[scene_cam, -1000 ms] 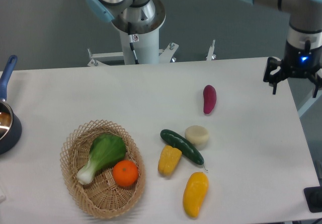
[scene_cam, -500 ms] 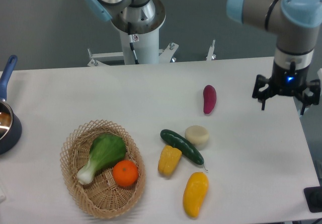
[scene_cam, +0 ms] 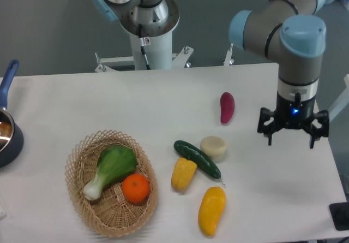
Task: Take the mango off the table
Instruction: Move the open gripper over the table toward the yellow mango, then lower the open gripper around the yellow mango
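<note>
The mango (scene_cam: 211,210), smooth and yellow-orange, lies near the front edge of the white table (scene_cam: 163,101), just below the tip of a dark green cucumber (scene_cam: 197,159). My gripper (scene_cam: 292,139) hangs over the table's right side, well up and to the right of the mango. Its two dark fingers (scene_cam: 268,135) point down and stand wide apart, open, with nothing between them.
A short ridged yellow vegetable (scene_cam: 184,173) lies left of the mango. A pale round piece (scene_cam: 213,147) and a purple sweet potato (scene_cam: 227,107) sit behind. A wicker basket (scene_cam: 82,188) holds a bok choy and an orange. A blue pan (scene_cam: 7,128) is at the left edge.
The gripper has moved left and toward the front, from the table's far right edge to above its right side, still open. The objects have not moved.
</note>
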### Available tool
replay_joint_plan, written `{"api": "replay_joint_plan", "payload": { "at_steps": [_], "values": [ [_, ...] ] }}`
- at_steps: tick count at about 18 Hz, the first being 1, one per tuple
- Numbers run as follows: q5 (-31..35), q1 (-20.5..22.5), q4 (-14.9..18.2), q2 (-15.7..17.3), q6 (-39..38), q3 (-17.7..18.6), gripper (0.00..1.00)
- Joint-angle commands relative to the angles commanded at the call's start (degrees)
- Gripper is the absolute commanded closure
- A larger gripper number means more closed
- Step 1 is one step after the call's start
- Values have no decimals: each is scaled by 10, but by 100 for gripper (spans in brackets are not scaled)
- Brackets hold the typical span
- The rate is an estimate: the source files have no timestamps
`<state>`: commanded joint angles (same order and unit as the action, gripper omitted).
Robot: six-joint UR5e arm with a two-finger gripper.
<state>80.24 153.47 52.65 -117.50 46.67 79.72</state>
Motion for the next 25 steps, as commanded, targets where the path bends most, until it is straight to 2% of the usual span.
{"api": "replay_joint_plan", "payload": {
  "at_steps": [5, 9, 11, 17, 25],
  "values": [
    [-1, -40, -52, -61, 5, -25, 0],
    [1, -61, -55, -75, 6, -26, 0],
    [-1, -86, -55, -91, 4, -33, 0],
    [0, -103, -54, -123, -5, -25, 0],
    [9, -108, -54, -129, -22, -7, 0]
  ]
}}
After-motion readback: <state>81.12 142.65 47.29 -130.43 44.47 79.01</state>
